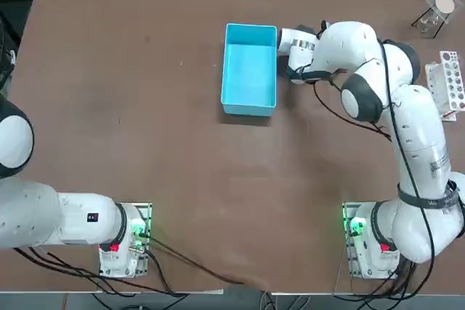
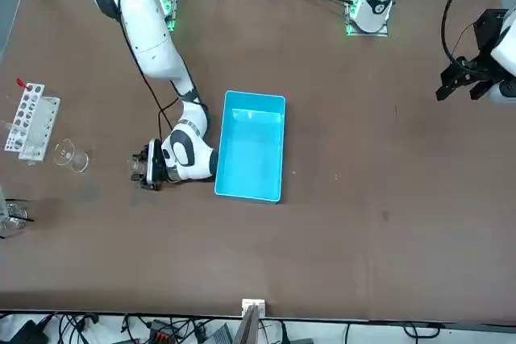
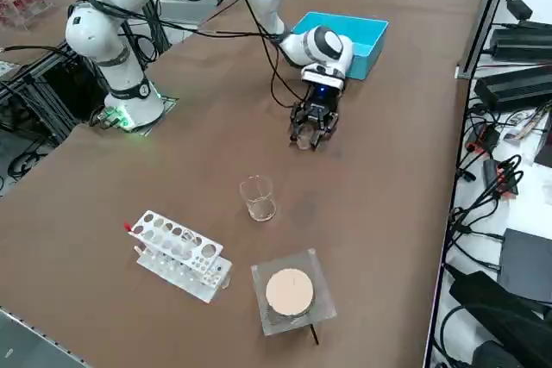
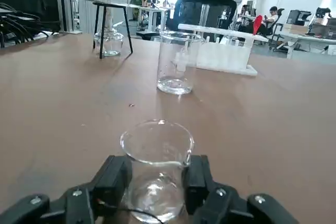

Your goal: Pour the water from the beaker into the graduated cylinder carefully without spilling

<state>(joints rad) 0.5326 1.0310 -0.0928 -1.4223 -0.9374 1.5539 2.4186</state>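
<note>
The right gripper [image 4: 156, 182] is sitting low on the table [image 4: 63, 108] — its fingers are clamping the beaker [image 4: 156, 166]. A wider glass cup [image 4: 177, 62] is standing well beyond.

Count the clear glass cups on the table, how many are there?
2 for sure. A small beaker sits between the right pincer's fingers by the blue bin. A wider cup stands alone near the white rack. Other glassware may be hidden.
</note>
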